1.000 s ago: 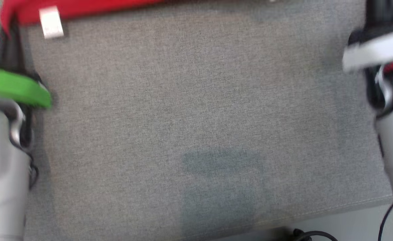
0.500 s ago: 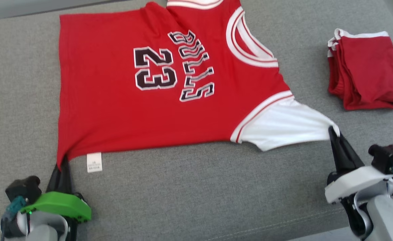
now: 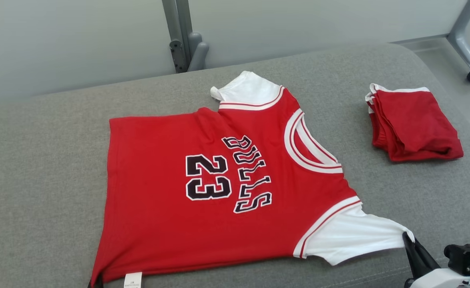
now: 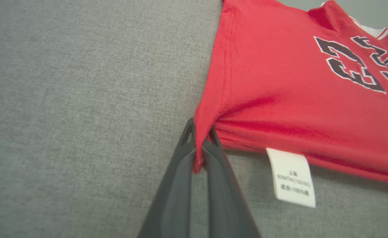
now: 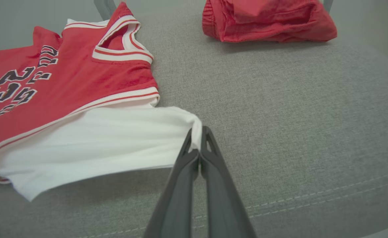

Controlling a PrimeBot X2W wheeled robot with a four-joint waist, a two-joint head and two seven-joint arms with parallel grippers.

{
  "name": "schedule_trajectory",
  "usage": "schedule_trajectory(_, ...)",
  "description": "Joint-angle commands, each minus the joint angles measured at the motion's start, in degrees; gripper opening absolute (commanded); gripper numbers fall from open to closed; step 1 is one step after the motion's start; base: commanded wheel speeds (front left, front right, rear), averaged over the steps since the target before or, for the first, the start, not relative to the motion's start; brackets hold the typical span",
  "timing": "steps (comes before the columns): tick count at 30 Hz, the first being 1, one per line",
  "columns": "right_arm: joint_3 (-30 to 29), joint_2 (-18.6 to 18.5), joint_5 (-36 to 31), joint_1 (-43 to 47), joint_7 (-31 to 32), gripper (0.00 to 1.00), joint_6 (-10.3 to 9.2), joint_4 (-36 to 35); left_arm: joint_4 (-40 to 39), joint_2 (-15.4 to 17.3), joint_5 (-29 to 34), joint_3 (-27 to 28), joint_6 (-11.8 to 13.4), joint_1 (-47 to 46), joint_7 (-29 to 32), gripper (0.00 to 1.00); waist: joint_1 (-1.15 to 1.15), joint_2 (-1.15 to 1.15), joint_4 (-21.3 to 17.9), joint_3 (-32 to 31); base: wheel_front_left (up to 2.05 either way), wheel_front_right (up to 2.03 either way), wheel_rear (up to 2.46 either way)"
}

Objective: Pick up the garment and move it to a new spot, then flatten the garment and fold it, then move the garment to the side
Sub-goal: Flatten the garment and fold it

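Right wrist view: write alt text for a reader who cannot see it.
The right hand, shut, pinches the corner of the white sleeve of a red number 23 jersey lying flat on a grey cushion. A folded red garment sits apart at the top.

Head camera looked down over the grey cushion [image 3: 39, 180], wrist cameras sat low and close at opposite corners, all three shared the red jersey [image 3: 159, 224].

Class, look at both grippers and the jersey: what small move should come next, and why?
Probably lift both pinched corners and carry them toward the far edge to begin folding. The jersey lies nearly flat; the left gripper is shut on its hem corner, the right gripper on the white sleeve tip.
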Motion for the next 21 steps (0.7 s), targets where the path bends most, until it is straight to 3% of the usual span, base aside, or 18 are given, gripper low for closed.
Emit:
schedule_trajectory(1,-1.50,-0.86,-0.11,1.12,-0.26,0.00,-0.29,0.09,-0.41,0.79,0.21,0.90,0.44,1.84,-0.01,0.00,0.01,0.00,2.23,-2.50,0.00,0.00,0.00)
schedule_trajectory(10,-2.42,0.08,-0.21,-0.31,-0.26,0.00,-0.27,-4.27,-5.30,0.39,1.61,-1.69,0.47,2.79,-0.01,0.00,0.01,0.00,5.34,-1.89,0.00,0.00,0.00)
schedule_trajectory(15,-2.38,0.65,-0.93,-4.43,-0.26,0.00,-0.22,-6.86,-8.82,0.95,1.24,-6.05,0.31,-2.13,0.00,0.00,0.01,0.00,6.09,1.14,0.00,0.00,0.00)
schedule_trajectory(21,-1.52,0.82,-2.48,-12.64,-0.22,0.00,-0.21,-3.90,-7.71,2.60,0.72,-9.86,0.31,-10.00,0.00,0.00,0.01,0.00,6.46,5.23,0.00,0.00,0.00)
